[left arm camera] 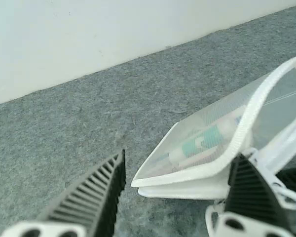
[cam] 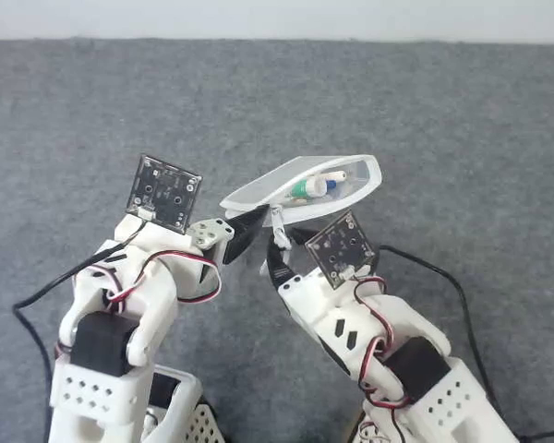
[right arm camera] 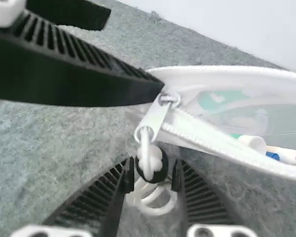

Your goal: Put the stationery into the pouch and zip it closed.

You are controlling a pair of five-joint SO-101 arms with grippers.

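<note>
Right tool [right arm camera: 153, 170] was part open around the zipper pull [right arm camera: 156, 116], left tool [left arm camera: 181, 160] spread open at the left end of the pouch [cam: 300, 185], mid bench [cam: 443, 111] between both arms, stationery [cam: 319, 187] inside. Imo clamp that end first, then drag straight along the teeth.

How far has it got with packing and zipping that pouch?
Done: the pens lie inside the pouch. In hand: the right tool is part open around the pull, and the open left tool sits at the pouch's end. Left: the zip is open, not yet drawn shut.
</note>
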